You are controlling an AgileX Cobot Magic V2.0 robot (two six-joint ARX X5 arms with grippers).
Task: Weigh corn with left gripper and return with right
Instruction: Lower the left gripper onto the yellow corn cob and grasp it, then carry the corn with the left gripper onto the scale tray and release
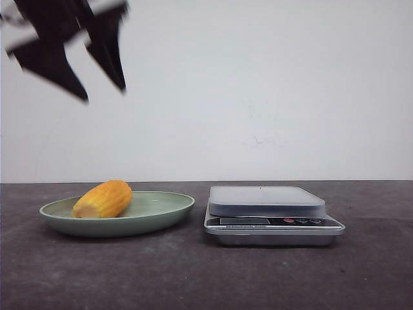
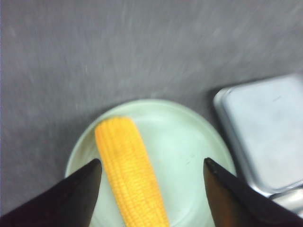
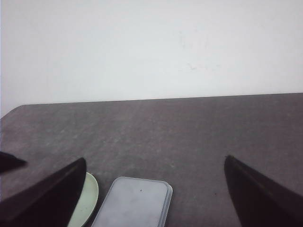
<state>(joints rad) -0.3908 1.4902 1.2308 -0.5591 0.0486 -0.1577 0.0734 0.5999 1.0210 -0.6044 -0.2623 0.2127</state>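
My left gripper (image 2: 151, 182) hangs spread open above the stubby yellow-orange corn cob (image 2: 130, 172), which lies lengthwise between its fingers on the pale green plate (image 2: 199, 142). I judge a straight descent reaches it; my right gripper (image 3: 151, 189), also spread open, sits farther off.

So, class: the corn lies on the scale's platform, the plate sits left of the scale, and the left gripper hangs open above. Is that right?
Not quite. The corn lies on the plate, not on the scale, whose platform is bare. The front view shows this. The rest holds: the plate sits left of the scale, and the left gripper hangs open above.
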